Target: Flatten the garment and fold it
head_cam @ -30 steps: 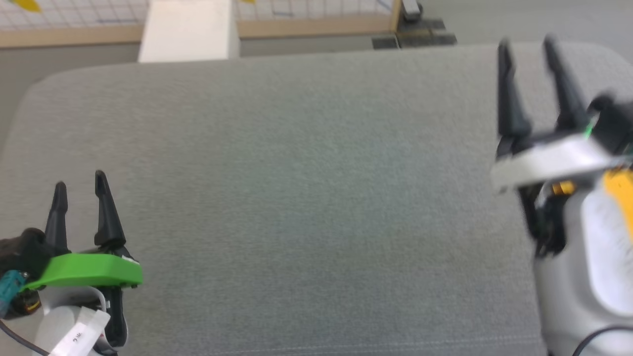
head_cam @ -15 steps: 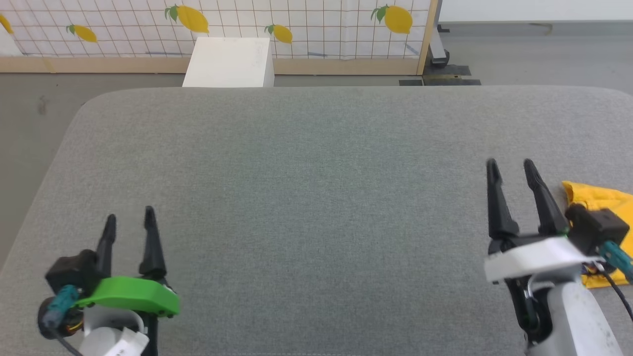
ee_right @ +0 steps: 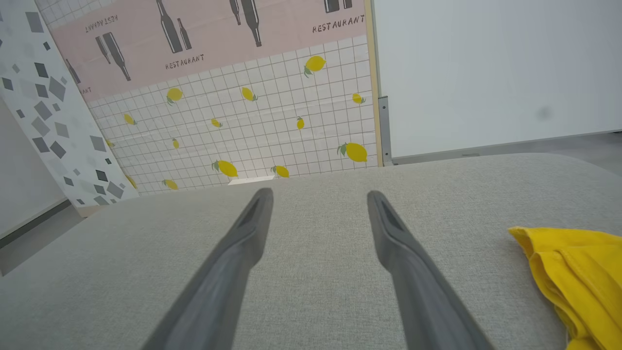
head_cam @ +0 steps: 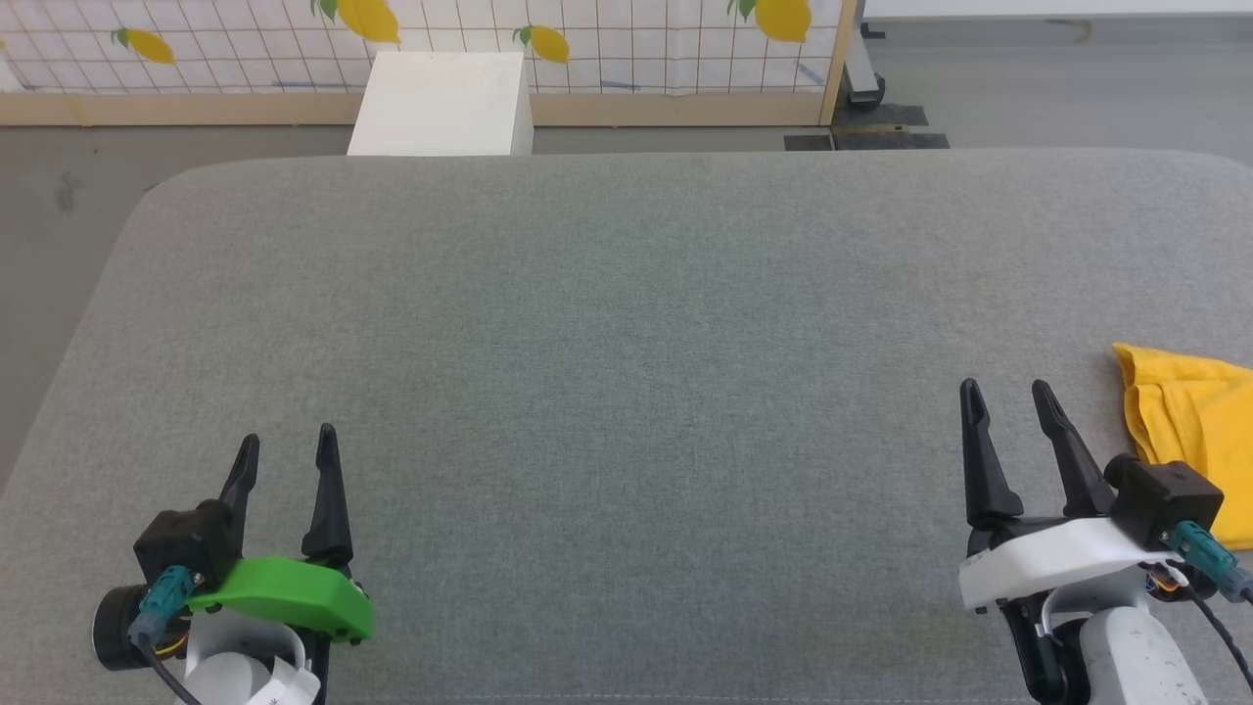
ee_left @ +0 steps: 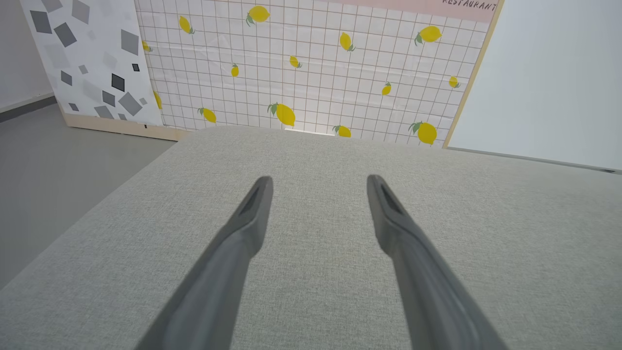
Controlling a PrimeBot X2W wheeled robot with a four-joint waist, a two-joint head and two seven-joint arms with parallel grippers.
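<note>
A bright yellow garment (head_cam: 1192, 421) lies bunched at the right edge of the grey padded table (head_cam: 626, 323), partly cut off by the frame; only plain yellow cloth shows. In the right wrist view the garment (ee_right: 578, 277) sits to the right of my fingers. My right gripper (head_cam: 1006, 392) stands open just left of the garment, nothing between its fingers. My left gripper (head_cam: 287, 443) is open near the table's front left, far from the cloth. Both open grippers (ee_left: 318, 181) (ee_right: 318, 195) hover over bare fabric in the wrist views.
A white box (head_cam: 440, 90) stands on the floor behind the table's far edge. A lemon-print panel (head_cam: 587, 39) runs along the back. Grey floor (head_cam: 49, 225) lies to the left. A dark wheeled base (head_cam: 866, 108) sits behind the far right.
The head camera has tilted and steadied, bringing the garment into view. My right gripper has come down from high at the right to the front right; the left gripper sits slightly further right.
</note>
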